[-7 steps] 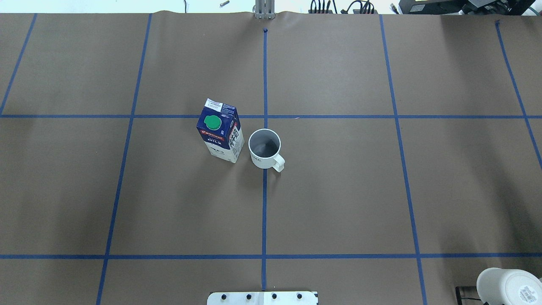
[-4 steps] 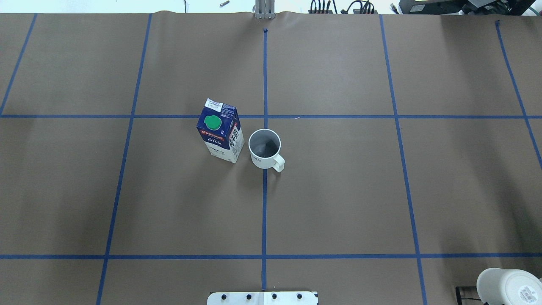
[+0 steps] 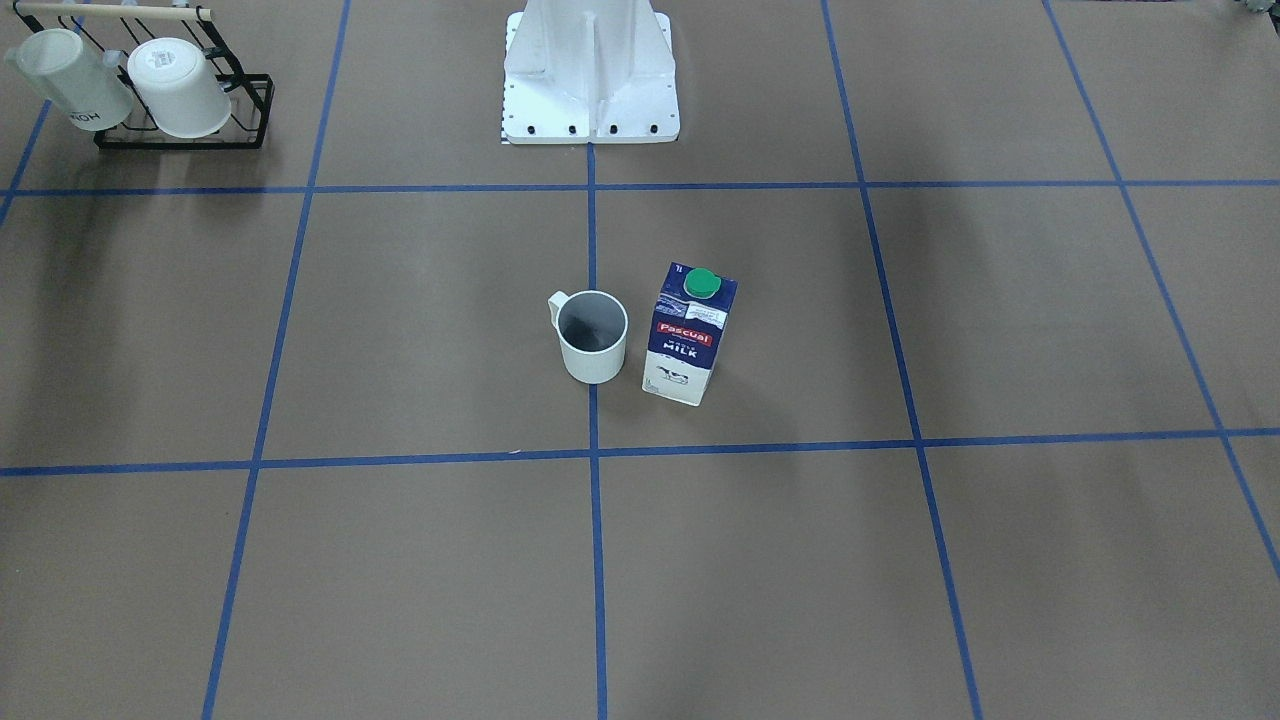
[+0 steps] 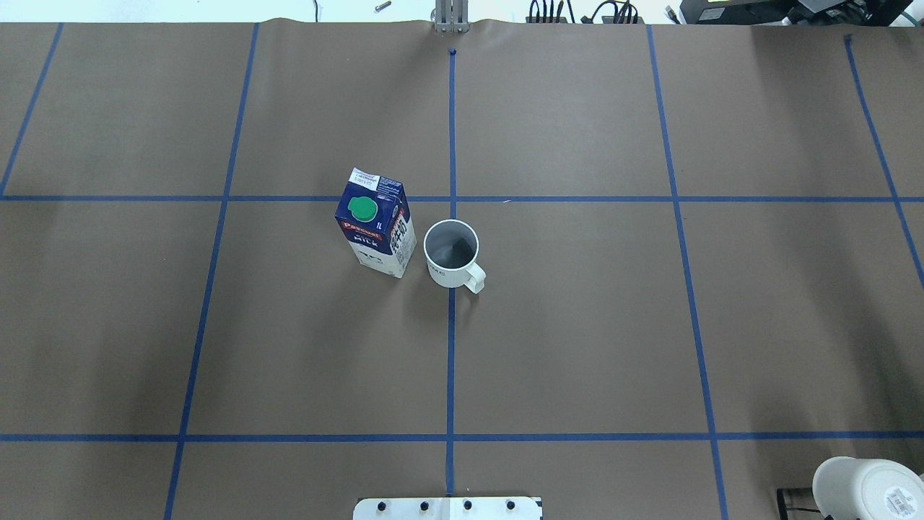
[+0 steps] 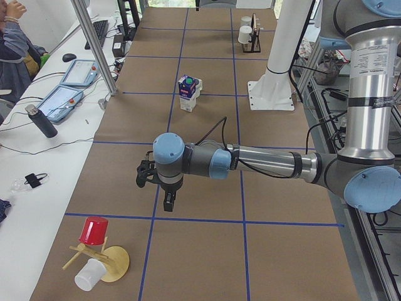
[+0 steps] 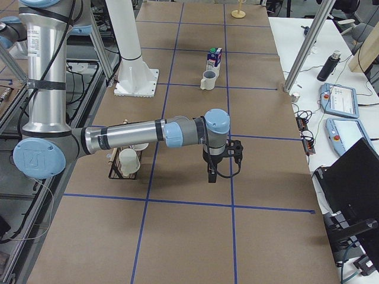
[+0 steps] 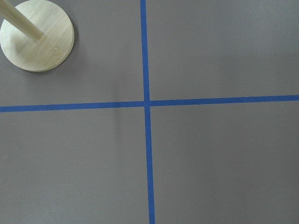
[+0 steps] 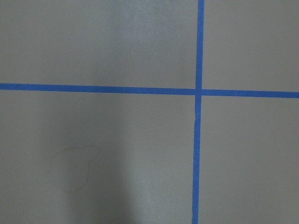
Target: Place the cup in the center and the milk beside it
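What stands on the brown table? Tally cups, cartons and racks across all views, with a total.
Cups: 5 (cup, two rack cups, red cup, white cup)
Milk cartons: 1 (milk)
Racks: 2 (black rack, wooden stand)
Total: 8

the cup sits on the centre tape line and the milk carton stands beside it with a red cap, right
Not quite: the cap on the milk carton is green, not red, as the exterior front-facing view shows. The cup does sit on the centre tape line, with the carton standing beside it.
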### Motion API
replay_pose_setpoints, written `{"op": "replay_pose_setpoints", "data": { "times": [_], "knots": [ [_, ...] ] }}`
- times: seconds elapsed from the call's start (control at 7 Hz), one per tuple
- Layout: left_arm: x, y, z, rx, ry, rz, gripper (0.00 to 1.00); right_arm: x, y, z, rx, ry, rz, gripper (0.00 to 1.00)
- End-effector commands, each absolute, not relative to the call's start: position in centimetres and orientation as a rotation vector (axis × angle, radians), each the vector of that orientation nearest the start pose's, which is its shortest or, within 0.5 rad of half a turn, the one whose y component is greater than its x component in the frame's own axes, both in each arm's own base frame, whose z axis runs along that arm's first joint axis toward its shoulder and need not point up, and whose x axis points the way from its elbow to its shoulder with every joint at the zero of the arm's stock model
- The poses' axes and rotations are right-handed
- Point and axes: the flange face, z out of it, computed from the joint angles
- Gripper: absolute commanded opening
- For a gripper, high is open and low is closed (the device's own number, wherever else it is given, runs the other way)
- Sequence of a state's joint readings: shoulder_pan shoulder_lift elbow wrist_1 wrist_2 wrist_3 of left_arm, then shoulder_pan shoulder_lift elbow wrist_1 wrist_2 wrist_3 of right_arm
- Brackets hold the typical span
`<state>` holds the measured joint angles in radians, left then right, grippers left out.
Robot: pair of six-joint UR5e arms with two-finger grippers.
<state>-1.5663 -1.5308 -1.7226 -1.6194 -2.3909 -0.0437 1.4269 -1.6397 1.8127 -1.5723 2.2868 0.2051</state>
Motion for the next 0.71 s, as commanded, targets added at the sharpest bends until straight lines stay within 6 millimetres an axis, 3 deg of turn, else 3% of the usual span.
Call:
{"op": "replay_pose_setpoints", "data": {
  "times": [0.0, 0.29, 0.57],
  "knots": [
    [-5.5, -49.2, 58.3, 0.222, 0.817, 0.077, 0.98, 0.2, -47.1, 57.6, 0.038, -0.732, 0.003, 1.0],
    [-5.2, -46.8, 60.9, 0.238, 0.865, 0.094, 0.98, 0.0, -47.3, 56.8, 0.052, -0.741, -0.005, 1.0],
    [-4.9, -46.7, 61.4, 0.227, 0.903, 0.095, 0.98, 0.0, -47.3, 56.2, 0.062, -0.745, -0.011, 1.0]
  ]
}}
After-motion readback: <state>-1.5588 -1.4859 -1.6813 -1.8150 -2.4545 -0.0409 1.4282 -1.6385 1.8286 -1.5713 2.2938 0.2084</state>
